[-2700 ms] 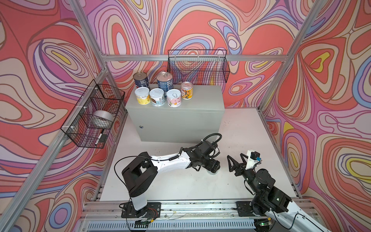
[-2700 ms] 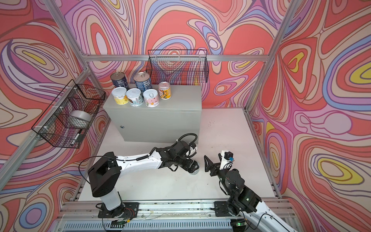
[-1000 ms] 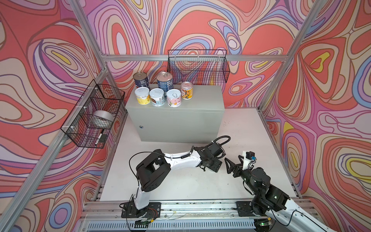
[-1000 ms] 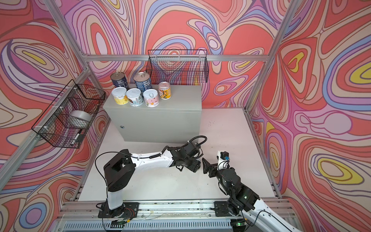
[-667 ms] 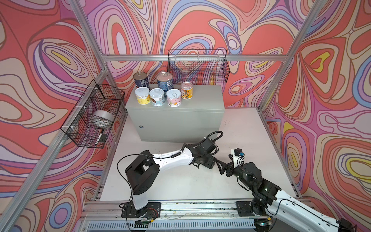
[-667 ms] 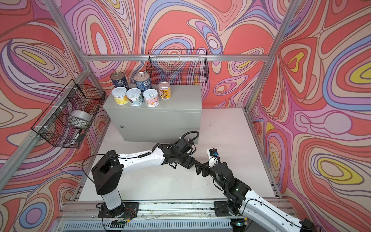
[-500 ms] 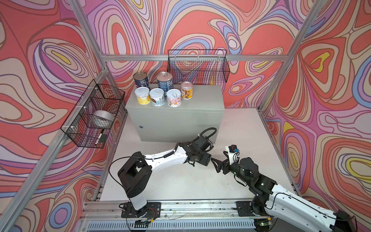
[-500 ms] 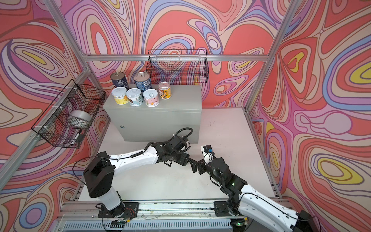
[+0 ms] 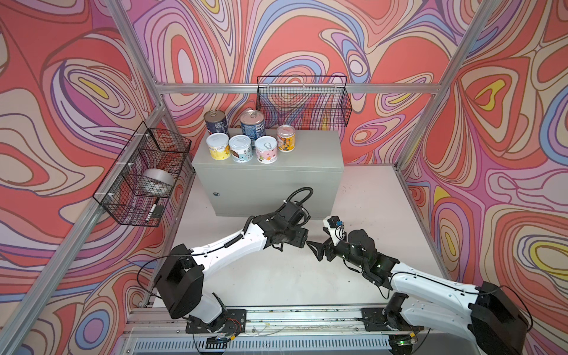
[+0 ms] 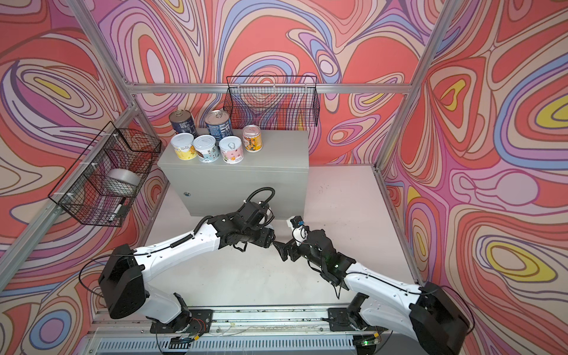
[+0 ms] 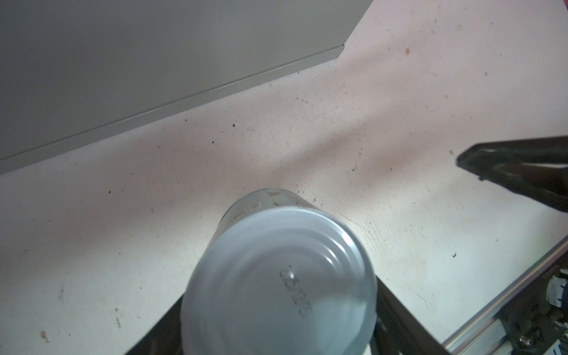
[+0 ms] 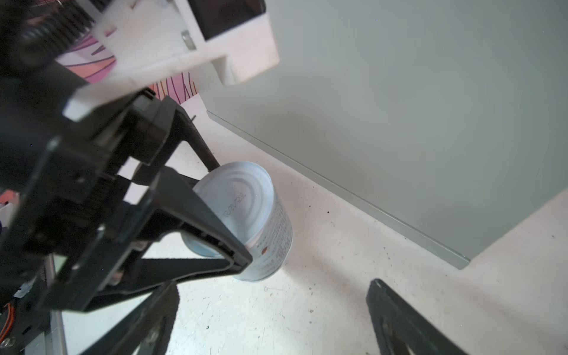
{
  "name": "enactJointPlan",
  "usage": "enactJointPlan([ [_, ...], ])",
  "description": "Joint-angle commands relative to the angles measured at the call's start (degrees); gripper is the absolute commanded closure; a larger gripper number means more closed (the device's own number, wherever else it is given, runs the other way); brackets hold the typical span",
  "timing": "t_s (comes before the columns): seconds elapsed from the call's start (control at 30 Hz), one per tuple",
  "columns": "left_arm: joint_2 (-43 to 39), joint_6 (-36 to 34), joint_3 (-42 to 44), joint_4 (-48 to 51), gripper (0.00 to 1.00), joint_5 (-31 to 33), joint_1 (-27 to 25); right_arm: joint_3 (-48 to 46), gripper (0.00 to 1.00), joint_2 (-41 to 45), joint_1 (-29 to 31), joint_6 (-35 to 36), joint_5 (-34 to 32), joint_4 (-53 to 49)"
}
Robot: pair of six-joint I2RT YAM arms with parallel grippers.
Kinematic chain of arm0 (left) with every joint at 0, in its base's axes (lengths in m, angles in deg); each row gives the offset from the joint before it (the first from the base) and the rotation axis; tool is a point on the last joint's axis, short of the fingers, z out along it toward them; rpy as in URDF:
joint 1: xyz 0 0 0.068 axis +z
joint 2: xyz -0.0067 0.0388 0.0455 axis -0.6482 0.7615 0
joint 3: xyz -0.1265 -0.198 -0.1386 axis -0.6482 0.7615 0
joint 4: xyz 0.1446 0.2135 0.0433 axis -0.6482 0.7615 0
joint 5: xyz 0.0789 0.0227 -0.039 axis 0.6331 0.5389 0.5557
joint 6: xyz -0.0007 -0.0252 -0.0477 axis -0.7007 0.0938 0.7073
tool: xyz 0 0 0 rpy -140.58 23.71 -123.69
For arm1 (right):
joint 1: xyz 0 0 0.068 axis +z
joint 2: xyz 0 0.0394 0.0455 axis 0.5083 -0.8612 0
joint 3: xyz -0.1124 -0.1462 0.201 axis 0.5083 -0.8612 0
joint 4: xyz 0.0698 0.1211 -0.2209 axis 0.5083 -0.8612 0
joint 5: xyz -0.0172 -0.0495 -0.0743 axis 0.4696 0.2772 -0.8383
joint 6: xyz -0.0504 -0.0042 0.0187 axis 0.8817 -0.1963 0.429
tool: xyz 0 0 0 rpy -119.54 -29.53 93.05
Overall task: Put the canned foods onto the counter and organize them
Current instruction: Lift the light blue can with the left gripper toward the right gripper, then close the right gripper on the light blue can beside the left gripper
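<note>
Your right gripper has swung in since a second ago, jaws wide and empty, just beside your left gripper, which clamps the can low over the white tabletop before the counter. The can's long axis is tilted, stamped silver end up toward the left wrist.

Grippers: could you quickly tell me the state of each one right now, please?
Left gripper: closed on a can.
Right gripper: open, holding nothing.
</note>
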Motion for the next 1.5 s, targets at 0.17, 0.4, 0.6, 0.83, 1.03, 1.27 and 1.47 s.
enactJointPlan([
  [0.17, -5.84, 0.77, -0.16, 2.18, 0.55, -6.95, 5.18, 2.91, 0.02, -6.63, 3.19, 3.59, 1.52, 7.93],
  [0.4, -6.13, 0.01, -2.88, 5.35, 0.55, -12.55, 6.80, 2.75, 0.02, -10.65, 4.66, 3.70, 1.06, 14.55],
  [0.6, -6.83, -0.19, -3.15, 5.31, 0.55, -16.94, 7.08, 4.89, 0.02, -14.71, 5.55, 5.50, 1.00, 17.53],
  [0.83, -7.66, 1.64, -2.58, 2.73, 0.56, -22.72, 7.17, 6.77, 0.02, -18.01, 6.17, 6.49, 1.45, 19.73],
  [1.03, -7.49, 2.93, -2.63, 1.72, 0.56, -26.42, 7.68, 6.52, 0.02, -18.57, 6.35, 6.63, 0.54, 21.18],
  [1.27, -6.10, 5.46, -1.39, -1.34, 0.57, -35.12, 10.80, 6.34, 0.03, -18.67, 6.44, 6.80, -0.83, 21.95],
  [1.47, -5.73, 4.44, -2.50, -0.04, 0.57, -35.50, 11.21, 6.01, 0.03, -17.86, 6.45, 7.81, -2.00, 20.72],
])
